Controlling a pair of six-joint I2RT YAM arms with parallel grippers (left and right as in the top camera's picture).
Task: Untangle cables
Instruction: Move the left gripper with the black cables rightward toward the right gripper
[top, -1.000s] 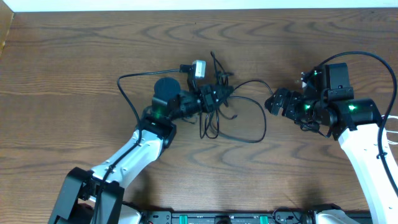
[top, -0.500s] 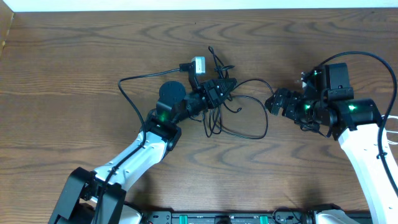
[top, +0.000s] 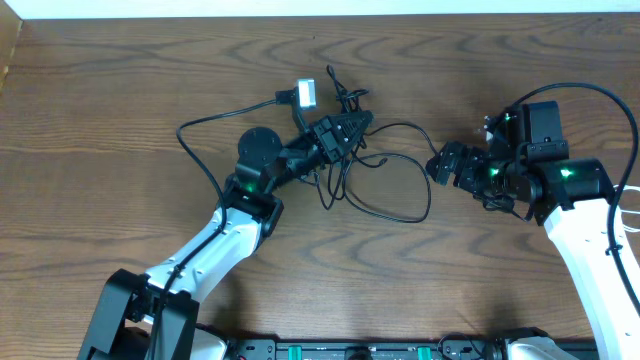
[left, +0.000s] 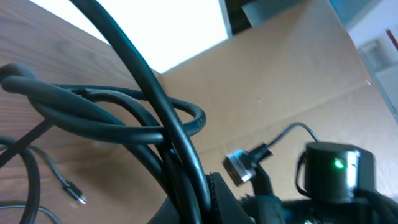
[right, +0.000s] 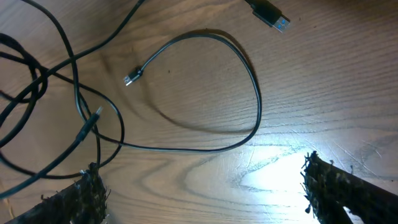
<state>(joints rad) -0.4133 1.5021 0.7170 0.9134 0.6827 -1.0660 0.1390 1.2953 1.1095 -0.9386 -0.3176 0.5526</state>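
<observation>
Left end effector (top: 346, 128) clamped on the tangled black cables (right: 258, 102) at mid-worktop (top: 120, 80), the bundle apparently raised. Slack loops trail toward the right end effector (top: 438, 166), whose jaws are wide apart, gripping nothing.

The worktop (top: 120, 80) is dark brown wood with wavy lines, smooth and a little shiny under the light. The cables (right: 257, 106) look like smooth black rubber. The right hand (right: 205, 193) has rough, fuzzy fingers (right: 339, 186). Its arm (top: 575, 235) is shiny white plastic.
</observation>
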